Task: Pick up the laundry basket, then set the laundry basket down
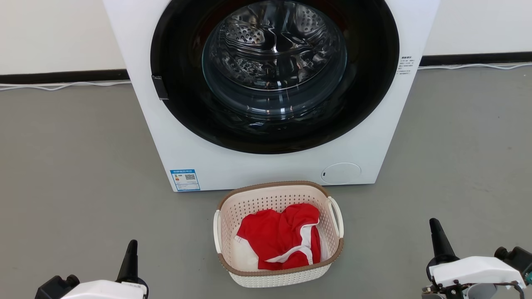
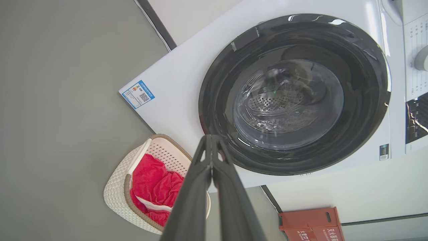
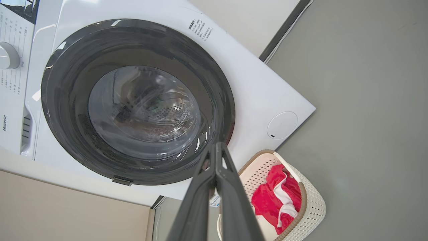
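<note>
The laundry basket (image 1: 279,199) is cream-white and perforated, with a brown rim and white side loop handles. It stands on the grey floor just in front of the washing machine, holding a red and white garment (image 1: 282,238). The wrist views also catch the laundry basket (image 2: 117,190) (image 3: 311,207). My left gripper (image 1: 132,246) is shut at the lower left, well clear of the basket. My right gripper (image 1: 434,224) is shut at the lower right, also apart from it. In the wrist views the left gripper (image 2: 211,140) and right gripper (image 3: 218,147) show fingers pressed together, holding nothing.
A white front-loading washing machine (image 1: 216,158) with a closed dark round door (image 1: 274,70) stands behind the basket, against a white wall. A thin cable (image 1: 62,85) runs along the skirting. A red crate (image 2: 311,224) sits beside the machine.
</note>
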Robot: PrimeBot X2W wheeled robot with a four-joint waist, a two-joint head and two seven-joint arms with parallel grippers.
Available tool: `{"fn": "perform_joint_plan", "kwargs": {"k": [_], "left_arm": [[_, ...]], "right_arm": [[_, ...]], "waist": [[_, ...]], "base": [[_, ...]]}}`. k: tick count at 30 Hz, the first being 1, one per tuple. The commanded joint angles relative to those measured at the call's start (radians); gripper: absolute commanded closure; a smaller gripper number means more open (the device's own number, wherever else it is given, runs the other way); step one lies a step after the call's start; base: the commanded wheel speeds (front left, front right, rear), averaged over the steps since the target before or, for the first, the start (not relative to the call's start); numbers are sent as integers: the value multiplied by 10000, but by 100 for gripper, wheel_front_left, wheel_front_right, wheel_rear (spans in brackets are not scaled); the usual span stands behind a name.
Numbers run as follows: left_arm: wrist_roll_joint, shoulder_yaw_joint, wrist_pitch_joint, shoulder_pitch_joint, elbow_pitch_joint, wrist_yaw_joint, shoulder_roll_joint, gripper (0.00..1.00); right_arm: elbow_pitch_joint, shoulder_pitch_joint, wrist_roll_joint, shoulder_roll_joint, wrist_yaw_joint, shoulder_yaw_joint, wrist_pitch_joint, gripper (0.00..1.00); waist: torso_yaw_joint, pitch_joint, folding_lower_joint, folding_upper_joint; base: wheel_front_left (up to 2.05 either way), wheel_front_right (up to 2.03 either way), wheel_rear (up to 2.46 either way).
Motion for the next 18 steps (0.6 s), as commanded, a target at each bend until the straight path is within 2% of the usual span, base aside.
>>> {"fn": "perform_joint_plan", "kwargs": {"k": [1, 18], "left_arm": [[-243, 124, 53, -590, -332, -93, 121, 100], [-2144, 58, 554, -702, -604, -181, 149, 100]], "right_arm": [[-367, -338, 299, -53, 46, 101, 83, 100], [-735, -340, 2415, 19, 56, -12, 573, 100]], "waist": [[3, 2, 0, -1], [48, 43, 0, -1]], "base": [[0, 0, 0], [0, 0, 0]]}}
